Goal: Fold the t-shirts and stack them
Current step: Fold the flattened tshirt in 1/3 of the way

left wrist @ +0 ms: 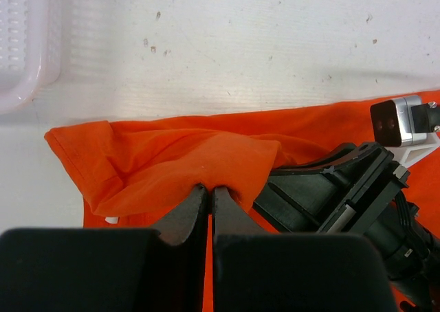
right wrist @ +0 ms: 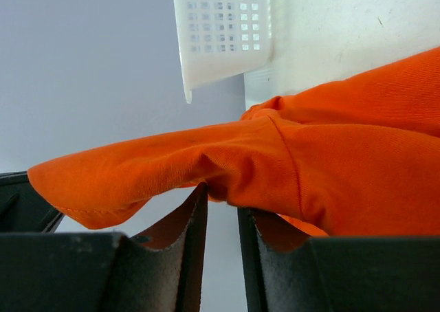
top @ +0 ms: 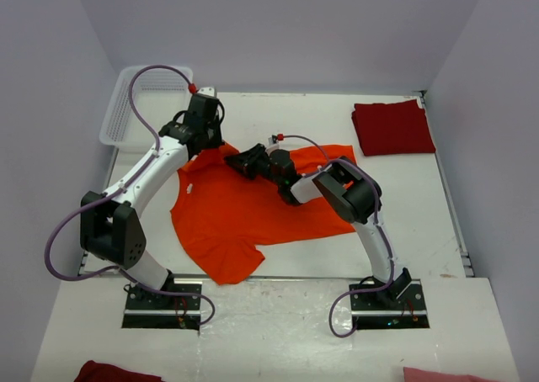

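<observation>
Top view looks down from behind — both wrist views, close-up, share the orange t-shirt (left wrist: 172,161).

The left gripper (top: 209,149) and the right gripper (top: 242,160) stand close together at the far edge of the orange t-shirt (top: 227,222), with little room between them. The white basket (top: 125,117) blocks the far-left corner. The table (top: 404,205) lies open toward the dark red t-shirt (top: 392,128).

You have the spread shirt (top: 227,222) in the middle of the table (top: 421,222). The folded shirt (top: 393,128) lies far right, well apart from it. The basket (top: 118,121) sits far left. At the spread shirt's far edge, the left gripper (left wrist: 210,188) is just left of the right gripper (right wrist: 221,195).
</observation>
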